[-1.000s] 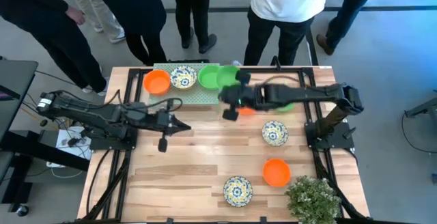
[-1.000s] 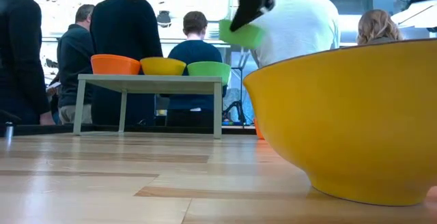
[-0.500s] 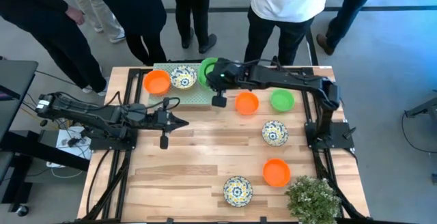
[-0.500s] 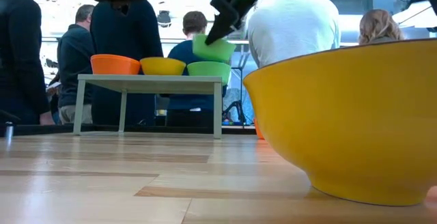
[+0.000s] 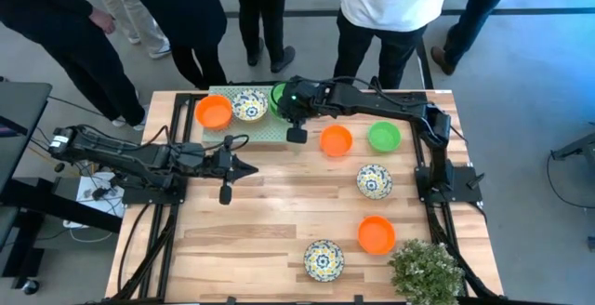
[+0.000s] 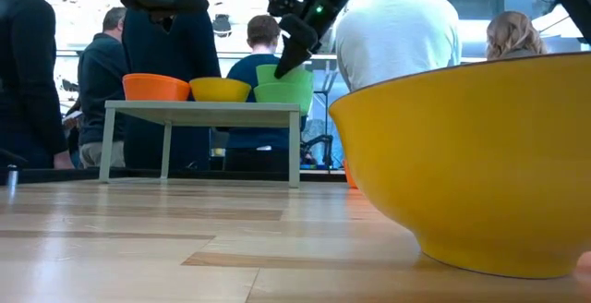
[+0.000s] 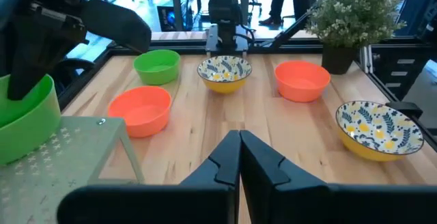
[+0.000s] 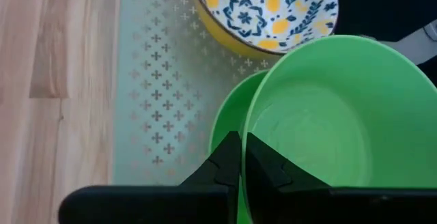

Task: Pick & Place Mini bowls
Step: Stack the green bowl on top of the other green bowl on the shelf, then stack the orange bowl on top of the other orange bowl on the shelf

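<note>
My right gripper point(image 5: 290, 100) point(image 8: 240, 157) reaches over the pale green perforated stand point(image 5: 270, 128) at the table's far edge, shut on a plain green mini bowl point(image 8: 307, 115). Right under that bowl a second green bowl point(image 8: 225, 118) sits on the stand, beside a floral bowl point(image 5: 248, 105) and an orange bowl point(image 5: 213, 112). On the tabletop stand an orange bowl point(image 5: 336, 139), a green bowl point(image 5: 383, 137), a floral bowl point(image 5: 373, 180), another orange bowl point(image 5: 376, 233) and another floral bowl point(image 5: 323, 258). My left gripper point(image 5: 253, 167) point(image 7: 240, 145) hangs shut over the table's left middle, holding nothing. My right gripper pinches the green bowl's rim point(image 8: 247, 132), one finger inside the bowl and one outside. The fingers come from above, slanting down from the table's right. The bowl point(image 6: 288, 70) hangs tilted, its bottom down in the stand's green bowl point(image 6: 282, 95); whether the two touch I cannot tell.
A bushy plant point(image 5: 425, 268) stands at the near right corner. The low view has a floral bowl's yellow outside point(image 6: 462, 164) close in front. Several people stand beyond the far edge. Bare wood lies between my left gripper and the near edge.
My right gripper has carried the green bowl from above the tabletop near the orange bowl toward the far left, over the stand, and down onto the green bowl there. The bowl has stayed tilted in the hold. My left arm has sunk a little.
</note>
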`<act>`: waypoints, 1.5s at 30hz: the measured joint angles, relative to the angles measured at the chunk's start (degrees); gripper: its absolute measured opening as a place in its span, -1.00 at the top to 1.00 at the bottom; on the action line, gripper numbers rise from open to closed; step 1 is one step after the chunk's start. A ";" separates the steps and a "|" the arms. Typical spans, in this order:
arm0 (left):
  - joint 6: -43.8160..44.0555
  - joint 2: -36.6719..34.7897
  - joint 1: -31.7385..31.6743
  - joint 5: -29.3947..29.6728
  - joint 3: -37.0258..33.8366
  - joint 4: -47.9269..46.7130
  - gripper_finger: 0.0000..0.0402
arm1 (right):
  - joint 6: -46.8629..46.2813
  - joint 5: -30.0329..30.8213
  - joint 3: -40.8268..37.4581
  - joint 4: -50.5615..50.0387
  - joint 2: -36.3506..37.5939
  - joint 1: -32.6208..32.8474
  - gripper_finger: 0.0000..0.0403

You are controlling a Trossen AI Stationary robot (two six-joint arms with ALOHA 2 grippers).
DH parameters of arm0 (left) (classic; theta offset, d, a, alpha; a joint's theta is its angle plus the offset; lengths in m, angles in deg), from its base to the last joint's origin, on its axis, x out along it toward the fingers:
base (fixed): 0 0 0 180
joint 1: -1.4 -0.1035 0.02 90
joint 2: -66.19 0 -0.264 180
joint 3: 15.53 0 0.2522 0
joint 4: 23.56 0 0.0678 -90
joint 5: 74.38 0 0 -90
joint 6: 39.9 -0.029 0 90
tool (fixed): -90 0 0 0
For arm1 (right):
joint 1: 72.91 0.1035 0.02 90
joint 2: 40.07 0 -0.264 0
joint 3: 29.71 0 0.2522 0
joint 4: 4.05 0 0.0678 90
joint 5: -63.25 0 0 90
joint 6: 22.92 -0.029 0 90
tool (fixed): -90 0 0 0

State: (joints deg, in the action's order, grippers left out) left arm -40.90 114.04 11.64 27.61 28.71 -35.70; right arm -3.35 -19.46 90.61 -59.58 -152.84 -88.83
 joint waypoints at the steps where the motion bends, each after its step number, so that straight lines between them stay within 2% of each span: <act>1: 0.00 0.01 0.00 0.00 0.00 0.11 0.96 | 0.00 0.02 0.00 -0.33 0.12 0.00 0.97; 11: 0.00 0.01 0.00 0.00 0.00 0.13 0.96 | -0.13 -0.11 0.00 -3.44 0.03 0.09 0.92; 21: -0.20 0.01 0.00 0.00 0.00 0.43 0.96 | -0.11 -1.84 0.00 -0.22 0.01 0.51 0.48; 30: -0.22 0.01 0.00 0.00 0.00 0.52 0.96 | 0.50 -1.47 1.98 -1.29 1.28 4.24 0.27; 36: -0.02 0.01 0.00 -0.02 0.00 0.52 0.96 | 1.62 -1.29 8.94 -3.94 2.00 8.60 0.23; 42: 0.40 0.01 0.00 -0.02 0.00 0.52 0.96 | 0.85 -1.35 17.51 -12.98 2.94 11.66 0.32; 45: 0.42 0.01 0.00 -0.02 0.00 0.51 0.96 | -3.40 -1.33 18.12 -19.45 5.42 11.85 0.36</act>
State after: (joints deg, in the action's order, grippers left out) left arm -40.48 114.05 11.64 27.59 28.71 -35.18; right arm -6.75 -20.79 108.73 -79.03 -147.42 -76.99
